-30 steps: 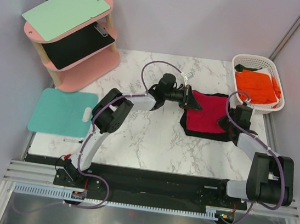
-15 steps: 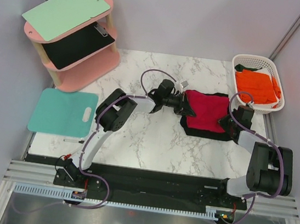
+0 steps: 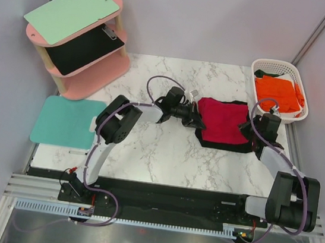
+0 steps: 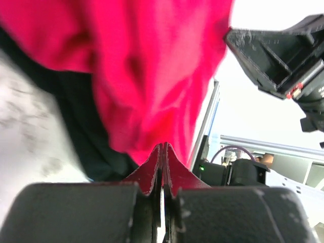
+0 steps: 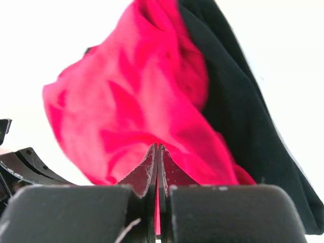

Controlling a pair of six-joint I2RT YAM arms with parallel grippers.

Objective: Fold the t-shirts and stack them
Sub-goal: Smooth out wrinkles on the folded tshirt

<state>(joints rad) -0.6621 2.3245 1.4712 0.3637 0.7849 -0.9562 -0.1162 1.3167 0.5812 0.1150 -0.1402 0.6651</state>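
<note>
A crimson red t-shirt (image 3: 222,120) lies folded on top of a black t-shirt (image 3: 226,146) at the table's right middle. My left gripper (image 3: 197,119) is shut on the red shirt's left edge, and my right gripper (image 3: 249,128) is shut on its right edge. In the left wrist view the red cloth (image 4: 152,61) runs down into the closed tips (image 4: 162,147), with black cloth (image 4: 76,111) beside it. The right wrist view shows red cloth (image 5: 126,101) pinched at the closed tips (image 5: 157,147) and the black shirt (image 5: 243,126) behind. An orange t-shirt (image 3: 279,93) sits folded in the basket.
The white basket (image 3: 260,65) stands at the back right corner. A pink three-level shelf (image 3: 91,70) at the back left carries a mint-green board (image 3: 72,12) and a black board (image 3: 82,48). A teal mat (image 3: 66,121) lies at the left edge.
My left gripper has come down and moved left, drawing the red shirt's left edge out flat over the black shirt. The right gripper shifted slightly away from me at the right edge.
</note>
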